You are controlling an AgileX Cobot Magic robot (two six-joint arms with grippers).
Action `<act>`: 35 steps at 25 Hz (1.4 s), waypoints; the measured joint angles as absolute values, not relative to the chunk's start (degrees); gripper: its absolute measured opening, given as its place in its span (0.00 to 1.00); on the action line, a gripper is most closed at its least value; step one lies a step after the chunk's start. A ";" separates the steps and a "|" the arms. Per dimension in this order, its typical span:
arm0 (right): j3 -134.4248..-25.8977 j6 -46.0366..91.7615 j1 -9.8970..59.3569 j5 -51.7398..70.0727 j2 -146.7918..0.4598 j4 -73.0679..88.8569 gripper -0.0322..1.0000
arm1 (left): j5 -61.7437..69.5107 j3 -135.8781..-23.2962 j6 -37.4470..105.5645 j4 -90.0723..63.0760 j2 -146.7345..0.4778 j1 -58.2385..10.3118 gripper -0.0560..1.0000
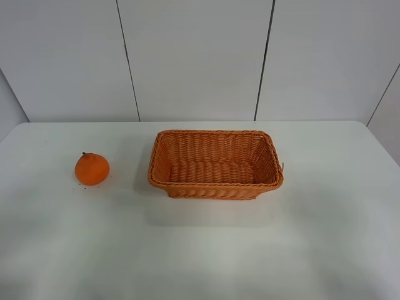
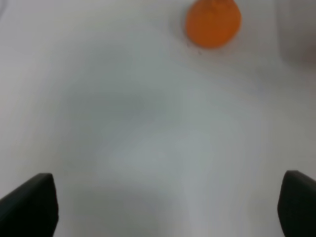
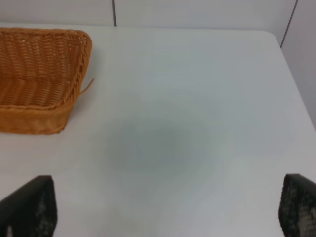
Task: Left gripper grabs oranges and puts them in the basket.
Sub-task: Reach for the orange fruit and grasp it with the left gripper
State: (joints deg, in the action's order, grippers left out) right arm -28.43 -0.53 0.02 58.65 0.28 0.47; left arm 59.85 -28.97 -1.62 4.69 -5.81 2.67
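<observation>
A bright orange [image 1: 92, 169] with a small dark stem sits on the white table, left of the basket. It also shows blurred in the left wrist view [image 2: 213, 22]. The woven orange-brown basket [image 1: 215, 185] stands empty at the table's middle; its corner shows in the right wrist view [image 3: 59, 118]. Neither arm shows in the exterior high view. My left gripper [image 2: 168, 207] is open and empty, well short of the orange, its black fingertips [image 2: 32, 205] far apart. My right gripper [image 3: 168, 210] is open and empty over bare table to the right of the basket.
The white table [image 1: 200, 250] ends at a back edge against a white panelled wall [image 1: 194, 56]. A loose wicker strand [image 3: 88, 85] sticks out from the basket's right side.
</observation>
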 joint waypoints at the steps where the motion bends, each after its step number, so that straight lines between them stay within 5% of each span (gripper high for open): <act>1: -28.43 -0.53 0.02 58.65 0.28 0.47 0.70 | 59.16 -29.19 -0.59 4.43 -8.12 2.67 1.00; 15: -28.43 -0.53 0.02 58.65 0.28 0.47 0.70 | 34.96 -41.15 14.35 -9.55 -61.55 2.67 1.00; 25: -28.43 -0.53 0.02 58.65 0.28 0.47 0.70 | 32.57 -64.25 21.41 -17.94 -93.13 2.67 1.00; 35: -28.43 -0.53 0.02 58.65 0.28 0.47 0.70 | 32.14 -73.59 23.11 -17.99 -110.28 2.67 1.00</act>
